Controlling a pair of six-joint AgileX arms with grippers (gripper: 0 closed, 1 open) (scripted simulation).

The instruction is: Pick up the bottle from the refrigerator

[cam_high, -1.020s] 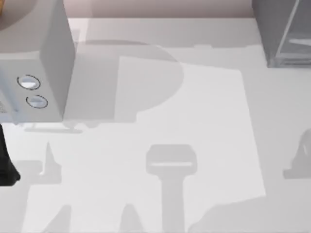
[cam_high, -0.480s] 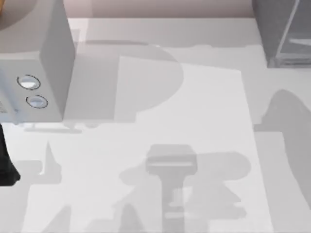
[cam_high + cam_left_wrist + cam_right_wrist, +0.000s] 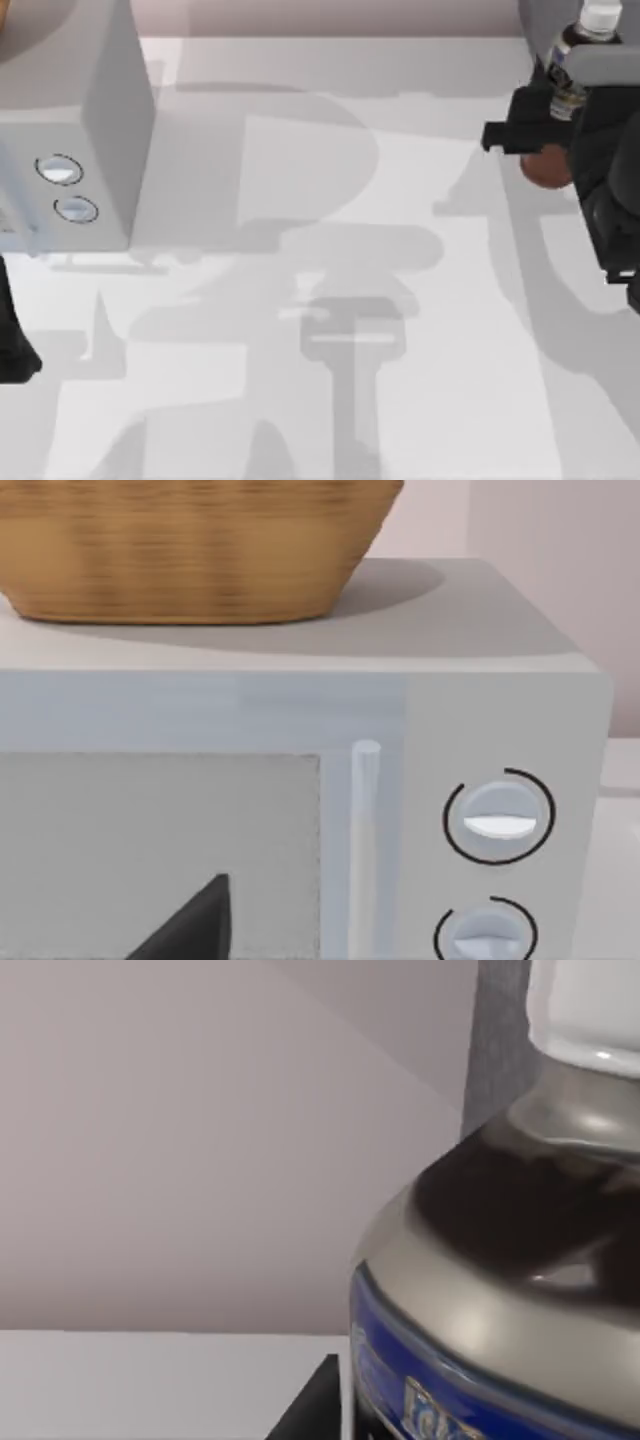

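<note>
Dark-bodied, white-capped bottle (image 3: 572,60) sits clamped in the right gripper (image 3: 545,130) at upper right; lift it straight, slowly.

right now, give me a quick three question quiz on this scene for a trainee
1. True or false: the bottle has a white cap.
2. Which arm's end effector is gripping the bottle? A) left B) right
3. Fill in: on top of the microwave sits a woven ____.

Key: 1 true. 2 B, the right end effector, at the table's far right. 3 basket.
</note>
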